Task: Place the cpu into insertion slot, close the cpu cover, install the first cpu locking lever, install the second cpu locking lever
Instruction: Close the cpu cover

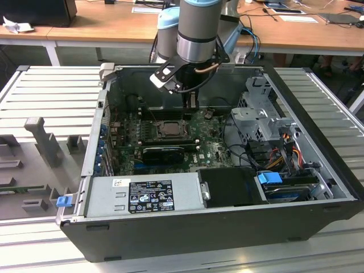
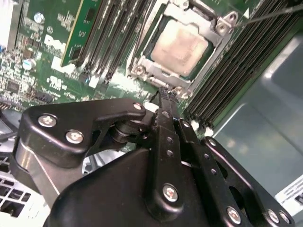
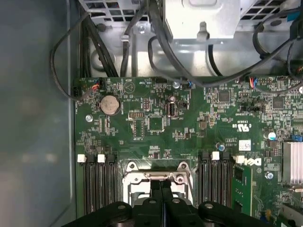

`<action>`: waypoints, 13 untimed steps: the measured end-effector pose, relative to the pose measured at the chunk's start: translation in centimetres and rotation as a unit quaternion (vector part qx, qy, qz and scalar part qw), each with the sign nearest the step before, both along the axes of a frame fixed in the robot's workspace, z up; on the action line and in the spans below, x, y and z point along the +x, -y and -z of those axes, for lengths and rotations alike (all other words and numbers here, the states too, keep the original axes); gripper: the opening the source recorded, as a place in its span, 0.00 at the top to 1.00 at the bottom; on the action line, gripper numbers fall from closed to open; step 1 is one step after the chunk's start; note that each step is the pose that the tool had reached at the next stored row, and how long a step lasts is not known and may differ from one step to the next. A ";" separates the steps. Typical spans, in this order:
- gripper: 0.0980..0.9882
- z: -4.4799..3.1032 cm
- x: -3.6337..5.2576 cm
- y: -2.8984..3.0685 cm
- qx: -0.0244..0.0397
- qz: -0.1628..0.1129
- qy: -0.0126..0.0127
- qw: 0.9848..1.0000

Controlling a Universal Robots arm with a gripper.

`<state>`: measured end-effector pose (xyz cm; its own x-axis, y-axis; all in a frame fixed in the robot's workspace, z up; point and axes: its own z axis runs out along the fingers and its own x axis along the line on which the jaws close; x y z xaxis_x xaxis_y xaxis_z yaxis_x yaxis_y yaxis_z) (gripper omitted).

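The cpu (image 2: 177, 45), a pale tan-silver square, lies in the insertion slot (image 2: 140, 71) on the green board. The silver cpu cover (image 2: 215, 22) frames it and looks folded down over its edges. A thin metal lever (image 2: 272, 15) sticks out from one corner of the socket. My gripper (image 2: 165, 96) is shut, its black fingers pressed together with nothing between them, the tips just beside the socket's near edge. In the first wrist view the gripper (image 3: 161, 185) points at the socket's silver rim (image 3: 156, 177). In the exterior view the gripper (image 1: 191, 102) hangs just behind the cpu (image 1: 169, 128).
The open computer case (image 1: 318, 187) surrounds the board. Black memory slots (image 3: 99, 184) flank the socket on both sides. A black card (image 1: 164, 152) lies in front of it. Loose cables (image 3: 156, 52) and a drive cage (image 1: 261, 114) are on the exterior view's right.
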<state>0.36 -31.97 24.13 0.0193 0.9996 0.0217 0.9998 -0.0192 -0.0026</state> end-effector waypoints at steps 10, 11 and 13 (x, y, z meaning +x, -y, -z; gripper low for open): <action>0.99 1.30 -1.92 0.00 0.001 -0.007 0.000 1.000; 0.99 1.35 -2.31 0.00 0.001 -0.007 0.000 1.000; 0.99 1.37 -2.86 0.00 0.001 -0.007 0.000 1.000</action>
